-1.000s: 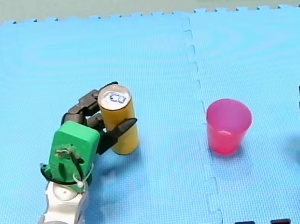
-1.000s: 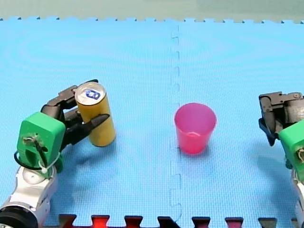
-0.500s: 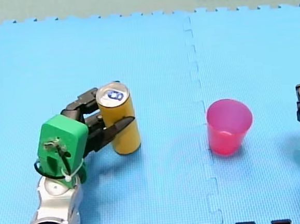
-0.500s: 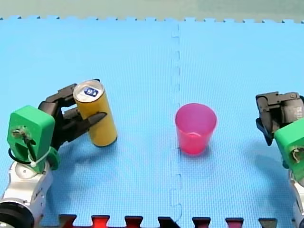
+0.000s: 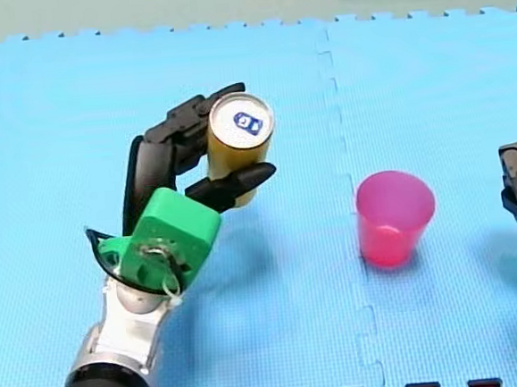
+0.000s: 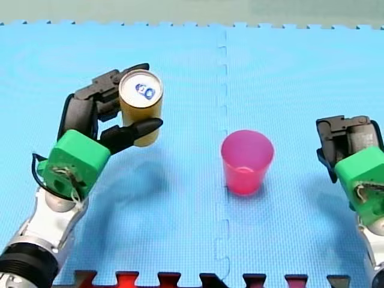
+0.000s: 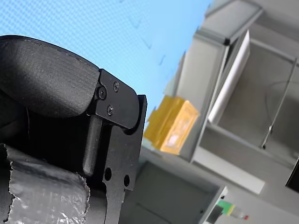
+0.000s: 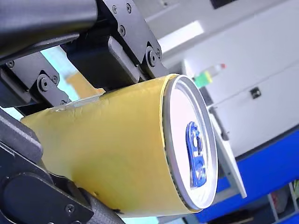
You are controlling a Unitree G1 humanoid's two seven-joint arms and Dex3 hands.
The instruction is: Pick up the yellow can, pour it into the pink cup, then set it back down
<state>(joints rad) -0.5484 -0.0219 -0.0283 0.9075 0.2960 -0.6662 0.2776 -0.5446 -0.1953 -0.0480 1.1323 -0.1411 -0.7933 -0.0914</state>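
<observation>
Two things to line up, can and cup. Holds the yellow can (image 5: 241, 141) in the left hand (image 5: 189, 163), with fingers (image 5: 175, 130) closed round its side from the left and rear and one more crossing low over the front. Carries it seemingly clear of the blue mat (image 5: 72, 101), long axis close to upright, lid and blue tab facing up. Shows, from the second wrist view, the same clamp on the can's wall with the rim free. Finds the pink cup (image 5: 395, 217) standing mouth-up, well apart to the can's right and a little nearer the robot. Calls, most likely, for a carry rightward, then a tip of the top toward the cup, away from the palm. Leaves the right hand (image 6: 347, 144) empty at the mat's right edge, beyond the cup.
</observation>
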